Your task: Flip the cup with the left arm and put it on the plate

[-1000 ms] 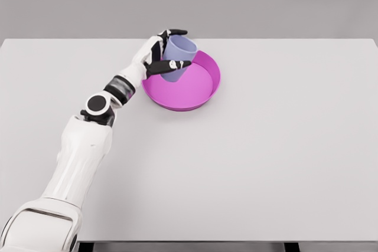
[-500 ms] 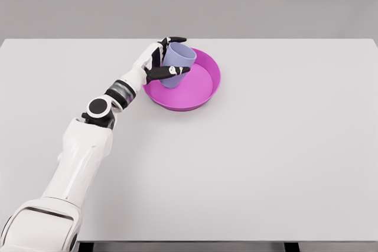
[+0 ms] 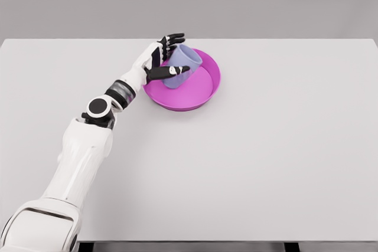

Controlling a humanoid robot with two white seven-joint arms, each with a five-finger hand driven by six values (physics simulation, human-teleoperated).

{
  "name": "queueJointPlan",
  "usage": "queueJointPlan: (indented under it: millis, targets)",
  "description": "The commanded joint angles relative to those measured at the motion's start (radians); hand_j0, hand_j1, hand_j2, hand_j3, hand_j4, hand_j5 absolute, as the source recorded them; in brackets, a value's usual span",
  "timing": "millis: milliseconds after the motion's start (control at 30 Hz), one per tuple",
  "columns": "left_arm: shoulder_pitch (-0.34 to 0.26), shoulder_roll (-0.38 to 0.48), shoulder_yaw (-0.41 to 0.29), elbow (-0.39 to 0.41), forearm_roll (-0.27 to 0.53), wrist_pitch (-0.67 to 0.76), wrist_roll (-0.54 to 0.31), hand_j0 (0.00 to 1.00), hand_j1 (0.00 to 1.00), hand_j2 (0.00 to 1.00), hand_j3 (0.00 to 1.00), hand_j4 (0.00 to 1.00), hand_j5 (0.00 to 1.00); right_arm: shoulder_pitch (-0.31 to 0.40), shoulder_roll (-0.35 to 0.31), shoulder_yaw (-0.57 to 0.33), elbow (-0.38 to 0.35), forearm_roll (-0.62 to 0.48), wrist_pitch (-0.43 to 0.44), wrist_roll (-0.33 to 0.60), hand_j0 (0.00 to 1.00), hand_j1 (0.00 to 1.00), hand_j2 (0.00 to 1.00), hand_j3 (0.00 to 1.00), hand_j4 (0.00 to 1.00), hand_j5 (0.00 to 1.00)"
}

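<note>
Behind, a white counter (image 3: 266, 157) is seen against a grey wall. On it, a pink plate (image 3: 204, 90) holds the tilted cup (image 3: 180, 66), flanked by spread fingers (image 3: 174, 71) of the left hand (image 3: 155, 62), which grip nothing.

White-shelled left arm (image 3: 80, 157) with a round black elbow joint, dark banded wrist, and black fingers (image 3: 171, 71).

High head view over table (image 3: 266, 163)
</note>
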Motion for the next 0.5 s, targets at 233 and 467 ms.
queueJointPlan:
  millis: [233, 467]
  targets:
    - [0.002, 0.0, 0.015, 0.005, 0.112, -0.003, -0.009, 0.71, 0.71, 0.71, 0.71, 0.71, 0.71, 0.0, 0.0, 0.0, 0.0, 0.0, 0.0, 0.0, 1.0, 1.0, 1.0, 1.0, 1.0, 1.0]
    - [0.002, 0.0, 0.015, 0.023, 0.181, 0.003, -0.025, 0.71, 0.71, 0.71, 0.71, 0.71, 0.71, 0.0, 0.0, 0.0, 0.0, 0.0, 0.0, 0.0, 1.0, 1.0, 1.0, 1.0, 1.0, 1.0]
